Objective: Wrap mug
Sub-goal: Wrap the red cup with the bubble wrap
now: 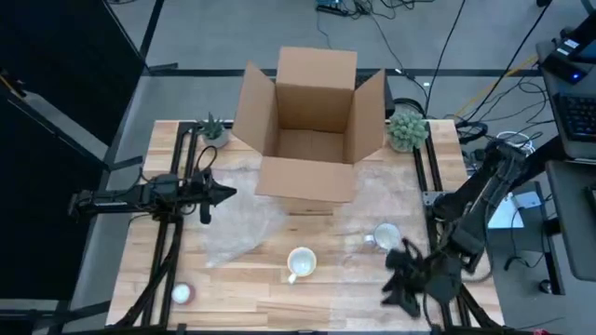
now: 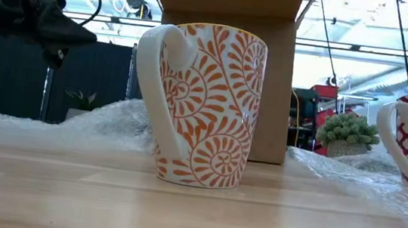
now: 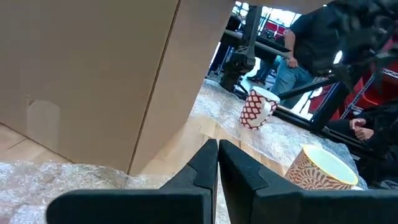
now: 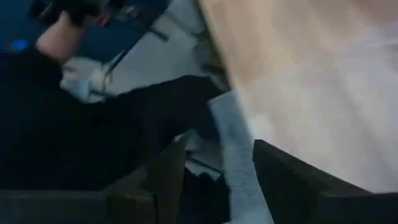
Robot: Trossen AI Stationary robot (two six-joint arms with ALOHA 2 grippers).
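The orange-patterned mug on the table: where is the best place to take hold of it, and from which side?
Probably the rim, from above: the orange-patterned mug stands upright with its mouth open upward and free space around it. One finger inside and one outside the wall, away from the handle, would suit. The right tool is nearer; the left tool is shut.

A wooden table (image 1: 242,288) is carrying an open cardboard box (image 1: 312,126), bubble wrap (image 1: 237,223), two mugs (image 1: 300,263) and two small plants (image 1: 407,128).
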